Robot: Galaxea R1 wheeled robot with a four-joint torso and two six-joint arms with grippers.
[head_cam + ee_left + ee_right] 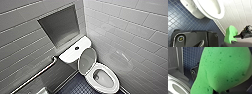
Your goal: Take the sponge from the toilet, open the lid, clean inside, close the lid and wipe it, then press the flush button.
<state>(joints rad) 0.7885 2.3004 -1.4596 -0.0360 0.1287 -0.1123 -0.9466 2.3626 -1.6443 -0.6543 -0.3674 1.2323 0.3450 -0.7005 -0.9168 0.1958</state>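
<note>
Close against the right wrist camera, the sponge [223, 68] shows as a broad bright green face, speckled with darker pores. In the left wrist view the same sponge [230, 34] stands on edge in the air, and the right gripper [238, 36] is closed on its side, dark fingers [241, 35] pinching the foam. It touches nothing else there and sits apart from the white bowl, over the line where the floor [179, 18] of small dark blue tiles meets the white tiled wall [238, 13]. Whether the left gripper is open or closed cannot be told.

From the head view, the toilet [110, 72] stands in the corner of the room with its oval seat facing up. The lid [87, 60] is raised, greyish underside outward, leaning back toward the tank. On the flat white tank top [68, 55] the flush button [76, 48] shows as a small dark round spot near the middle. A metal grab bar [37, 73] runs along the grey tiled wall beside the tank, and a square recessed niche [60, 25] is set in that wall above it.
</note>
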